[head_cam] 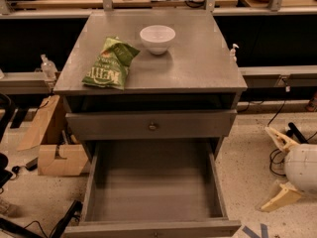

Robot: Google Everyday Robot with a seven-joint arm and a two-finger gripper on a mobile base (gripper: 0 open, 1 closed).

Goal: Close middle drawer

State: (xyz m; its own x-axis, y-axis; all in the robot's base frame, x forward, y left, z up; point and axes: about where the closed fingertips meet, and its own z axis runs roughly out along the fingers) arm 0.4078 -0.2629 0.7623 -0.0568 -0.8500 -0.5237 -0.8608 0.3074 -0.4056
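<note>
Camera view: grey cabinet (198, 63) in centre frame, seen from the front and above. The middle drawer (153, 192) is the lowest one visible, pulled far out toward the camera, a deep plain box with nothing inside; its low front panel sits at the bottom edge of frame, with the knob barely showing there. Above it is another grey drawer front (109, 125) with a small round knob (152, 126), pushed in, and a dark open slot between it and the cabinet top. On the top are a green chip bag (110, 63), lying flat at front left, and a white bowl (157, 38), upright toward the back, just beside the bag but not touching it. The gripper (264, 170) is at the right edge, low over the floor, well apart from the drawer and to the right of it; its two cream fingers (280, 139) are spread wide, point left and grip nothing. Cardboard box (57, 157) on the floor left of the cabinet, black cables (275, 157) on the floor at right, near the gripper.
</note>
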